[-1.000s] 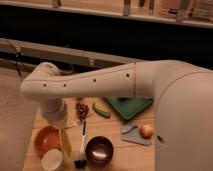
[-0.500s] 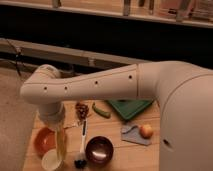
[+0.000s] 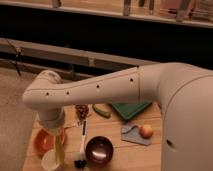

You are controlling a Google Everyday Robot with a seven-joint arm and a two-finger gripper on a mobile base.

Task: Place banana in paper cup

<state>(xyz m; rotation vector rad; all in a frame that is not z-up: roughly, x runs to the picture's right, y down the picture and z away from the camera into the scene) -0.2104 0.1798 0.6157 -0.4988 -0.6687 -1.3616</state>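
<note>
Since 1 s ago, the arm (image 3: 100,90) has shifted slightly left and down, carrying the banana (image 3: 59,147) lower. I see a wooden table (image 3: 127,157) on grey floor, with a pale ledge and a dark wall band behind it. The gripper (image 3: 56,129) sits under the wrist at the table's left end, above the cup (image 3: 49,161); it is clamped on the banana. The banana's long axis stands almost vertical, its top at the gripper and its lower end pointing down at the cup's rim. An orange bowl (image 3: 41,142) is just beside the cup. 1 brush (image 3: 81,145) and 1 dark bowl (image 3: 98,150) lie to the right; an apple (image 3: 146,131) and a green tray (image 3: 131,109) lie farther right.
</note>
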